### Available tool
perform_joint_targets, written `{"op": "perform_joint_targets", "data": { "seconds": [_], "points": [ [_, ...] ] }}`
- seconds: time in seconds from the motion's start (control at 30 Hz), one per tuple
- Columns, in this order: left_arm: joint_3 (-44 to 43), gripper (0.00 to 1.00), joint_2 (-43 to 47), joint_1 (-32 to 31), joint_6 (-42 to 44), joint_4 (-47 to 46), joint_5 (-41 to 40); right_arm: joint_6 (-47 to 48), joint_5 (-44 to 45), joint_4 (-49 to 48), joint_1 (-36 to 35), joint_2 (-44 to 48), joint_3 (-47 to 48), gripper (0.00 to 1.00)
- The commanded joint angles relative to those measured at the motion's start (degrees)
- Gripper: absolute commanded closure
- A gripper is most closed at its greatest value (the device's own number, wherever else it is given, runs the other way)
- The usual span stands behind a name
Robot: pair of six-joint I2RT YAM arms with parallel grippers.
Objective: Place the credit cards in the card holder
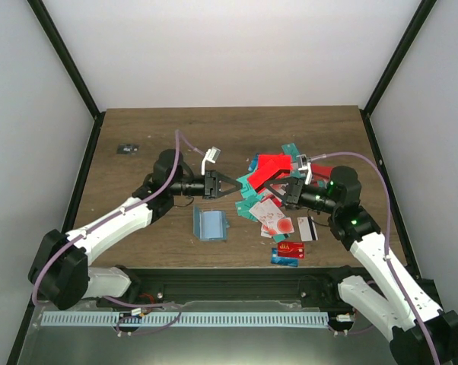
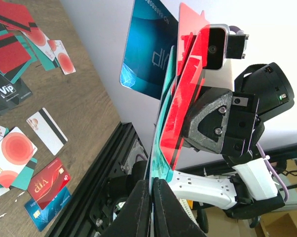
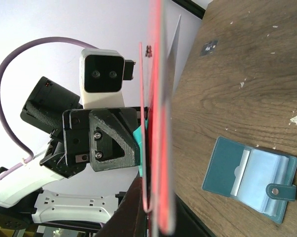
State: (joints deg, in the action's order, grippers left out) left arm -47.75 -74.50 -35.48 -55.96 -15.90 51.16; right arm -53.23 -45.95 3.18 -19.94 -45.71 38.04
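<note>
**Gripping cards in mid-air, holder open on the table**

Meeting above the middle of the table (image 1: 214, 137), the two claws point at each other, tip to tip. The left claw (image 1: 227, 185) has its fingers pinched almost together on the lower edge of a teal card (image 2: 161, 126), which stands on edge between them. The right claw (image 1: 271, 188) is closed on a fan of red cards (image 1: 273, 166) that rises above its fingers. In the left wrist view the teal card lies flat against these red ones. A blue card (image 2: 148, 54) shows behind the fan; which claw has it I cannot tell.

The holder (image 1: 211, 223) lies unfolded on the table, near the front edge and just below the left claw, with its lighter blue inside facing up. It touches neither claw. More cards (image 1: 278, 220) lie scattered on the table to its right, under and in front of the right claw, some overlapping. A small dark object (image 1: 126, 148) sits well apart at the far left.
</note>
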Motion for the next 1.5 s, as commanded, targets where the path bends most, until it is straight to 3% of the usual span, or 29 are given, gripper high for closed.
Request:
{"op": "perform_joint_targets", "data": {
  "seconds": [0.0,0.03,0.07,0.2,0.3,0.57,0.73,0.9,1.03,1.2,1.47],
  "points": [
    [0.40,0.96,1.20,-0.02,0.34,-0.62,-0.55,0.86,0.69,1.22,-0.07,-0.11,1.43,0.99],
    [0.16,0.96,1.35,-0.02,1.29,1.11,-1.97,1.30,1.63,2.46,-0.06,-0.23,1.50,0.97],
    [-0.12,0.96,1.64,-0.02,2.55,3.56,-3.44,1.87,2.94,3.90,0.01,-0.44,1.45,0.86],
    [-3.13,0.96,1.15,0.00,11.27,21.36,-14.07,3.13,9.79,10.00,0.12,-1.75,-2.14,0.16],
    [-4.19,0.96,0.15,-0.02,15.54,29.60,-20.72,2.22,14.81,15.36,0.25,-3.12,-6.06,0.00],
    [-4.23,0.96,1.56,-0.02,17.95,35.70,-27.61,6.24,20.67,25.73,0.27,-5.59,-4.66,0.00],
    [-4.46,0.96,4.08,-0.07,13.26,33.71,-26.38,9.31,14.03,23.03,0.28,-4.61,-1.93,0.00],
    [-4.55,0.96,6.80,-0.35,7.54,30.62,-24.80,6.33,3.69,16.84,-0.42,-5.28,-1.45,0.01],
    [-3.76,0.96,9.27,-0.67,1.66,27.86,-25.02,-1.11,1.25,8.33,-1.96,-3.07,-2.75,0.01],
    [-0.76,0.96,12.65,-1.34,-7.65,20.90,-25.89,-13.07,4.10,-4.49,-5.52,-2.11,-5.37,0.11],
    [1.03,0.96,15.23,-3.54,-14.34,14.67,-28.05,-19.34,8.95,-16.20,-10.60,-7.43,-2.39,0.21]
  ]
}}
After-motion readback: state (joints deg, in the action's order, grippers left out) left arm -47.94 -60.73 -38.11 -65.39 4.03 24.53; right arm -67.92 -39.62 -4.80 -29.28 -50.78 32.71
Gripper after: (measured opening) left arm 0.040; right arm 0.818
